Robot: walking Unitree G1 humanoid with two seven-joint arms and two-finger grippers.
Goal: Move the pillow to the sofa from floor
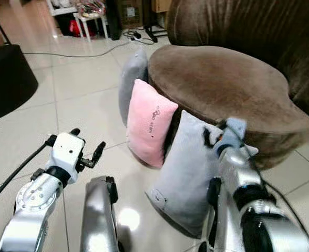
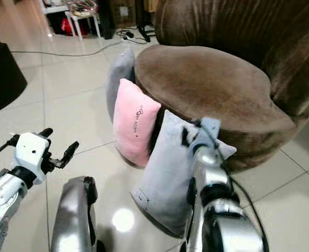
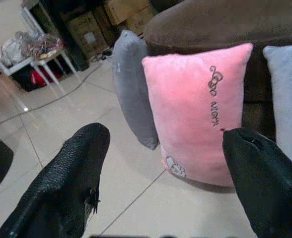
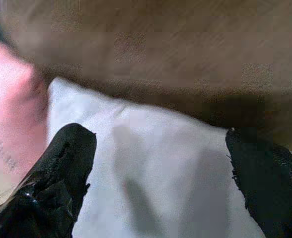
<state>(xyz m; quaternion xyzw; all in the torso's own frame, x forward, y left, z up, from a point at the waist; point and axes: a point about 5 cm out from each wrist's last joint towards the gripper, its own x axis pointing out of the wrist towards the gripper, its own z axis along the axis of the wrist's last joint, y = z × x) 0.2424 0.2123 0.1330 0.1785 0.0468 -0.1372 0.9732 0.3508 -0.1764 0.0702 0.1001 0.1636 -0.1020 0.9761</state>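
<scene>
Against the brown sofa (image 1: 223, 84), three pillows stand on the tiled floor (image 1: 81, 100): dark grey pillow (image 1: 131, 79), pink pillow (image 1: 149, 123), light grey pillow (image 1: 188, 173). Right gripper (image 4: 161, 178) spread wide, fingers straddling the light grey pillow's top edge, gripping nothing. Left gripper (image 3: 171, 173) also spread, empty, facing the pink pillow from well apart.

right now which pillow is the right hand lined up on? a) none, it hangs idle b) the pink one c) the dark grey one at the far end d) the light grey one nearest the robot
d: the right hand is open with its fingers either side of the light grey pillow, which leans on the brown sofa beside the pink pillow.
</scene>
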